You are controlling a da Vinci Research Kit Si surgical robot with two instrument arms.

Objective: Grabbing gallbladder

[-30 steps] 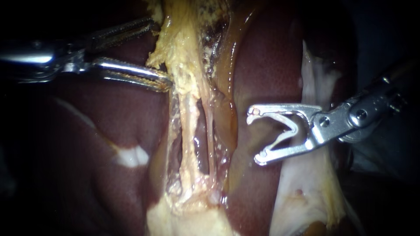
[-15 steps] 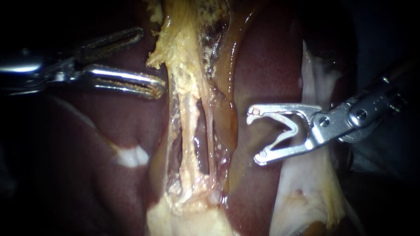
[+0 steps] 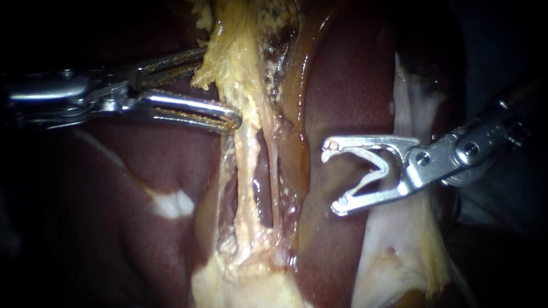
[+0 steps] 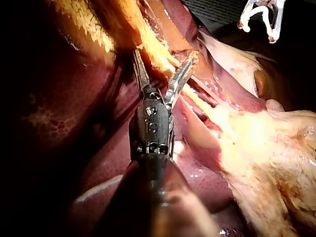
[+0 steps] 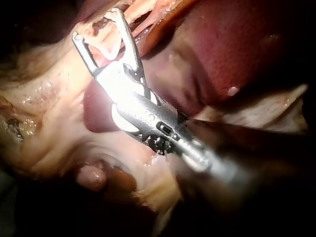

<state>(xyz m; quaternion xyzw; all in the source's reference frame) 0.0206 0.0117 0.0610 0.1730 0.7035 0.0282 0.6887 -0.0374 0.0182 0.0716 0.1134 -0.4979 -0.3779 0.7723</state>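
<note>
1. The left instrument [image 3: 220, 88] has its jaws spread wide and grips nothing. The left wrist view [image 4: 164, 52] shows a clear gap between them.
2. The ragged yellow edge of the gallbladder [image 3: 240, 51] lies in that gap. The lower jaw's tip touches the yellow tissue just under the flap. I cannot tell whether the upper jaw, which lies along the flap's far side, touches it.
3. The gallbladder sits at the top middle of the endoscope view, just ahead of the left instrument's jaws. In the left wrist view [image 4: 148, 39] its yellow edge runs between the two jaws.
4. Below the lower jaw, the yellow tissue thins into two pale tubes [image 3: 246, 171] that run side by side down to a lump of yellow-white tissue.
5. The right instrument [image 3: 332, 178] is open, its hooked jaws gaping and holding a white V-shaped clip. It hovers near the tubes on their right and well apart from the left instrument, and it also shows in both wrist views [image 5: 96, 24] [image 4: 256, 27].
6. The dark red liver [image 3: 354, 74] lies under both instruments and on either side of the tubes.
7. A pale sheet of tissue [image 3: 399, 245] lies behind and below the right instrument's jaws.
</note>
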